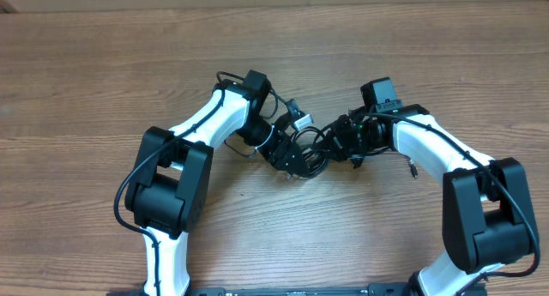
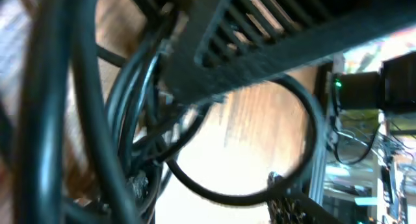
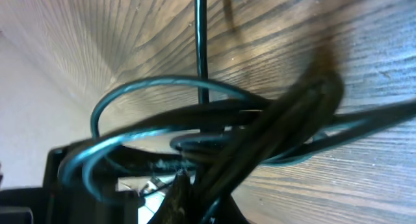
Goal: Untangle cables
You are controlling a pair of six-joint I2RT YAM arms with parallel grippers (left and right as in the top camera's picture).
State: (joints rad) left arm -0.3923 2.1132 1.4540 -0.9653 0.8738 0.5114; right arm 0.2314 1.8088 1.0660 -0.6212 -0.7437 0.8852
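black thin cords (image 1: 309, 150) | light, limp | left gripper (image 2: 266, 120) fingers apart; take loop between them | right gripper (image 3: 185, 191) pinched on cords

No text, label, brand, number or sign can be read in any of the three views; where small markings might be present, they are too blurred or too small to be made out.
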